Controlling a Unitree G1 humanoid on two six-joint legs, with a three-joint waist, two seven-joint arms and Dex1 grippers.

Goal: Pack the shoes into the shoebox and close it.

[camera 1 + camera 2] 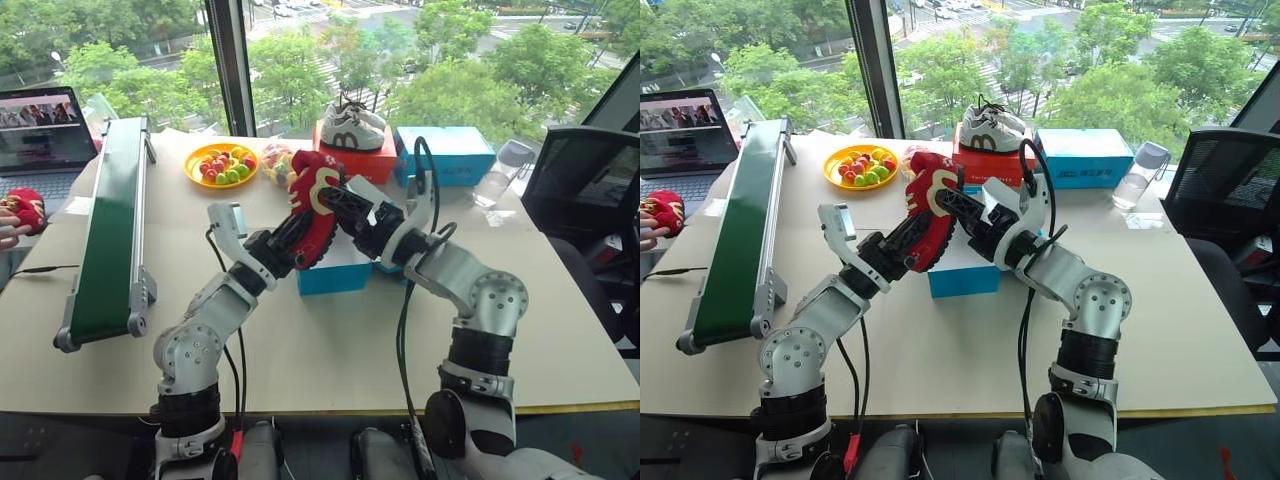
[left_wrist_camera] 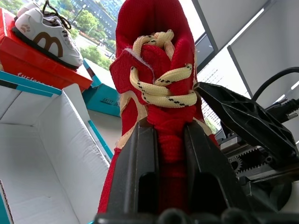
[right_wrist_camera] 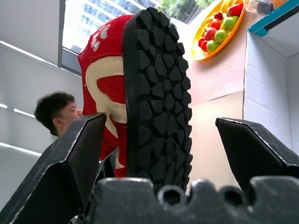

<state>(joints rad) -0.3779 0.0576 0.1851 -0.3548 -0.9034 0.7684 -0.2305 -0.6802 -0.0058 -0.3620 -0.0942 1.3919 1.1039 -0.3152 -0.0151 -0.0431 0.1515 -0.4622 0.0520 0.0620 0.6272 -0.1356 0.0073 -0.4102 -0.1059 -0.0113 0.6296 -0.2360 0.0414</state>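
One red shoe [image 1: 312,210] with pale laces and side marks hangs in the air above the open blue shoebox [image 1: 335,272]. My left gripper [image 2: 170,140] is shut on the shoe's toe end, its fingers [image 2: 140,158] pinching the red fabric. Facing it from the other side, my right gripper [image 3: 163,140] stands open, one finger on each side of the black treaded sole [image 3: 159,93], apart from it. The shoebox's white inside [image 2: 42,154] lies just below the shoe. The other red shoe [image 1: 22,207] rests at the table's far left by a person's hand.
A green conveyor belt [image 1: 110,225] runs along the left. Behind the shoebox stand a yellow fruit plate [image 1: 222,165], a red box [image 1: 355,162] topped with a white sneaker [image 1: 350,125], and a plainer blue box [image 1: 445,152]. A laptop [image 1: 40,130] sits far left, a chair [image 1: 580,170] right.
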